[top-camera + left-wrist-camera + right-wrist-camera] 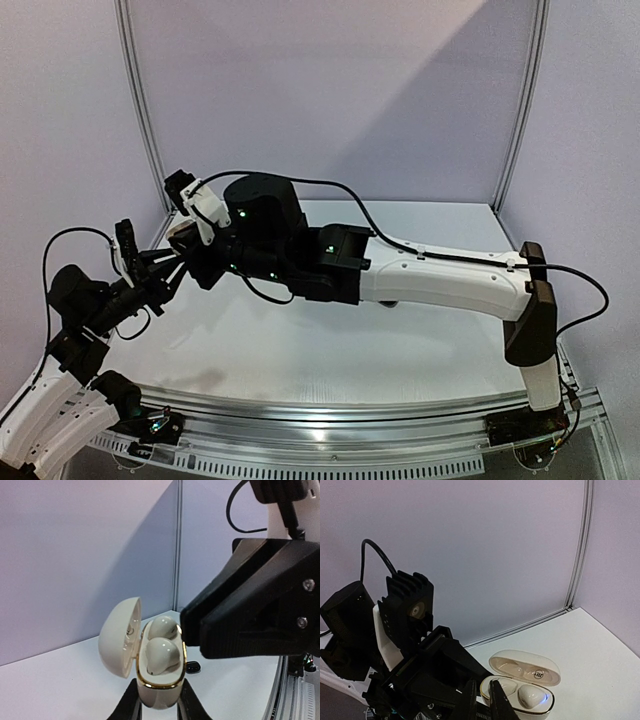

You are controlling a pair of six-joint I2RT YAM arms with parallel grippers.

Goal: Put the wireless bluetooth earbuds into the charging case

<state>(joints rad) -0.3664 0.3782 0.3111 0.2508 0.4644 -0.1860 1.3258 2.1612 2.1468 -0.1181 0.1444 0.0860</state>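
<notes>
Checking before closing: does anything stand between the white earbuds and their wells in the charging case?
Nothing visible: both white earbuds lie in the charging case, lid open; the right gripper is beside its rim.

The right arm (440, 275) is stretching across the middle of the table (300, 350), barring the way from front to back there. Bare tabletop is lying open in front of it. Near the left wall (70, 120), both grippers are crowding together. The left gripper (160, 702) is clasping the charging case (157, 687) from below. Its raised lid (117, 635) is blocking one side. The right gripper (482, 692), fingers nearly together, is sitting at the opposite rim. Two white earbuds (162, 652) are filling the wells.
</notes>
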